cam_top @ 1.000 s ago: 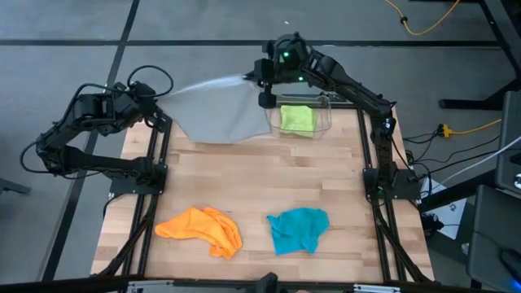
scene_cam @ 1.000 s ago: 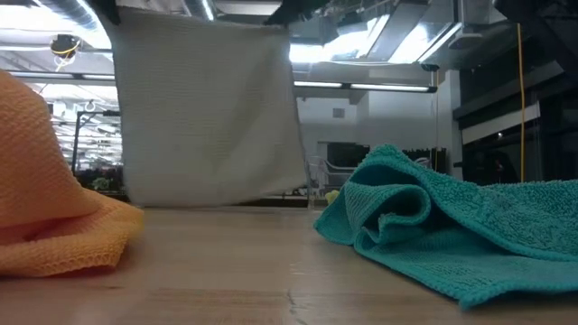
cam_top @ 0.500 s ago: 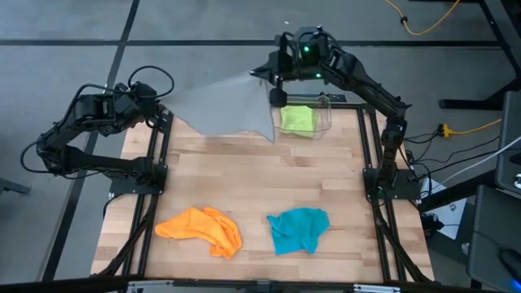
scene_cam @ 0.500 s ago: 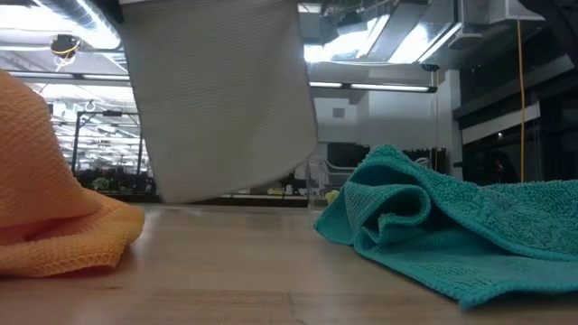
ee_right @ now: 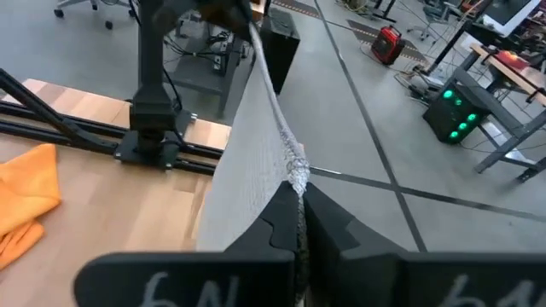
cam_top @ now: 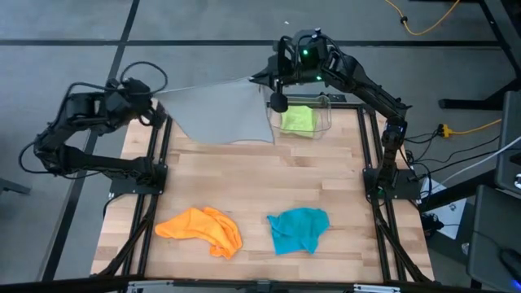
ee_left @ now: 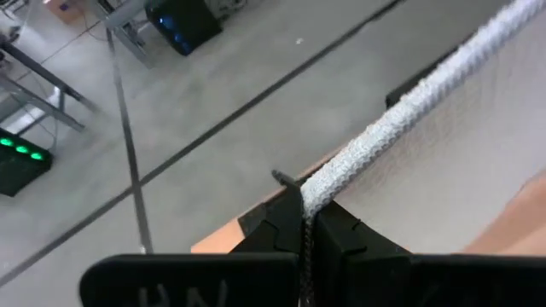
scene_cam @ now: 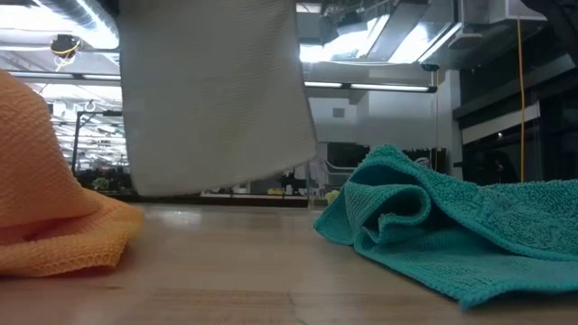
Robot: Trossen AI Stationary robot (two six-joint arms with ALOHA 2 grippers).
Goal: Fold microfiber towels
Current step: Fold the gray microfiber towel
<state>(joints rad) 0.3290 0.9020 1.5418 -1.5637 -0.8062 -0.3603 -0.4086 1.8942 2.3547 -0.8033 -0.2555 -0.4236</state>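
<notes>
The grey-blue towel (cam_top: 221, 112) hangs spread between my two grippers over the table's far part; the low view shows it as a wide sheet (scene_cam: 212, 99). My left gripper (cam_top: 151, 95) is shut on its upper left corner, my right gripper (cam_top: 262, 79) on its upper right corner. The lime green towel (cam_top: 297, 119) lies in the clear bin (cam_top: 324, 122). The orange towel (cam_top: 200, 227) and the teal towel (cam_top: 298, 229) lie crumpled on the table near the front edge. My left gripper pinches the towel's top hem at its left corner (ee_left: 331, 182) between its two fingers. The hem runs taut away from the fingers toward the other arm, and the cloth hangs below it. My right gripper pinches the top hem at the right corner (ee_right: 295, 174) between its two fingers. The cloth hangs down as one sheet, its lower edge (scene_cam: 226, 185) just above the table.
The clear bin stands at the table's far right, close beside the hanging towel's right edge. Bare wood (cam_top: 260, 179) lies between the hanging towel and the two crumpled towels at the front.
My right gripper has gone a little toward the table's right edge, then my left gripper a little toward the left edge and up. The towel's top hem has been drawn taut, and its lower edge has risen off the table.
</notes>
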